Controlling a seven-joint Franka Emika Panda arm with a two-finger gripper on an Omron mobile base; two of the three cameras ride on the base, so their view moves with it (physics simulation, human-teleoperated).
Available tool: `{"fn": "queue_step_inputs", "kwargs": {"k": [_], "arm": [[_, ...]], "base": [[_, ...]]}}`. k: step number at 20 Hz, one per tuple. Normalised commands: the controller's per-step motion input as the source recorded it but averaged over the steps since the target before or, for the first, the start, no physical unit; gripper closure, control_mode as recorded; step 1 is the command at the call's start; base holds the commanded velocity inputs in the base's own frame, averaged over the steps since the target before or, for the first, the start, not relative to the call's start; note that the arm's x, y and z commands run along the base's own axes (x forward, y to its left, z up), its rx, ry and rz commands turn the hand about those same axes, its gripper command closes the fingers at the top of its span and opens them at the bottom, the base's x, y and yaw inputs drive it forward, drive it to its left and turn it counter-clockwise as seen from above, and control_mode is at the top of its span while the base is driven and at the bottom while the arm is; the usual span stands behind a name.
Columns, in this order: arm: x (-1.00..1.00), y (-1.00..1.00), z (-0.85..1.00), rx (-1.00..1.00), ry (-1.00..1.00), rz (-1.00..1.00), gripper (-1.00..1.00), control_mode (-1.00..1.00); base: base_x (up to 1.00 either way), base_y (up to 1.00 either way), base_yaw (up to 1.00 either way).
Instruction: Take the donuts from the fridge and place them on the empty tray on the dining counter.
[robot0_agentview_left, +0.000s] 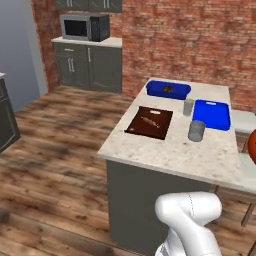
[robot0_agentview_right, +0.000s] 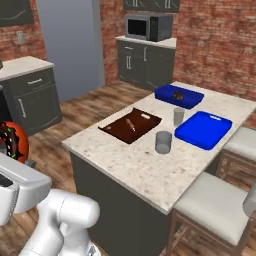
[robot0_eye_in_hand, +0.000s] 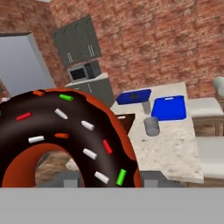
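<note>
pincer: seen in hand view at bottom, fingertips (robot0_eye_in_hand: 107, 179) mostly hidden behind the choc donut (robot0_eye_in_hand: 65, 135); jaws stand part-open w/ the donut between them, so looks clamped on it – grip judged from donut sitting right at the tips, contact itself hidden.
choc donut: dark brown icing, coloured sprinkles, orange-brown dough. Fills lower left of hand view, ring facing cam. Also a sliver at right edge of left base view (robot0_agentview_left: 252, 146) and at left edge of right base view (robot0_agentview_right: 12, 141), i.e. held up beside the dining counter, not over it yet.
bright blue tray: on dining counter (robot0_agentview_left: 165, 155), far right part of top (robot0_agentview_left: 212, 114); empty, near stool side (robot0_agentview_right: 204, 130).
donut vs tray: well apart; the counter's near end lies between them.
other stuff on top: darker blue tray (robot0_agentview_left: 168, 90) w/ smth dark in it, at far end; dark brown tray (robot0_agentview_left: 150, 122) left of centre; taller cup (robot0_agentview_left: 188, 107) just beside bright tray's left rim; squat grey cup (robot0_agentview_left: 196, 131) near its front-left corner.
risk 1: donut slips out – grip is on a round soft edge, a fast swing could shake it loose onto floor.
risk 2: arm or donut clips the cups on approach, esp. the squat one; tip/knock likely if coming in low from left.
risk 3: wrong tray – darker blue one is close by, similar colour.
risk 4: release too high → donut rolls off shallow rim.
pink donut: can't tell where.
</note>
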Motion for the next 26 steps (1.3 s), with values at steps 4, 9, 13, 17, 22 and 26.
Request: {"fn": "queue_step_inputs", "kwargs": {"k": [4, 9, 13, 17, 22, 26], "arm": [[0.00, 0.00, 0.00, 0.00, 0.00, 0.00, 1.00, 1.00], [0.00, 0.00, 0.00, 0.00, 0.00, 0.00, 1.00, 1.00], [0.00, 0.00, 0.00, 0.00, 0.00, 0.00, 1.00, 1.00], [0.00, 0.00, 0.00, 0.00, 0.00, 0.00, 1.00, 1.00], [0.00, 0.00, 0.00, 0.00, 0.00, 0.00, 1.00, 1.00], [0.00, 0.00, 0.00, 0.00, 0.00, 0.00, 1.00, 1.00]], "base": [[0.00, -1.00, 0.00], [0.01, -1.00, 0.00], [-0.01, -1.00, 0.00], [0.00, -1.00, 0.00], [0.00, -1.00, 0.00], [0.22, -1.00, 0.16]]}}
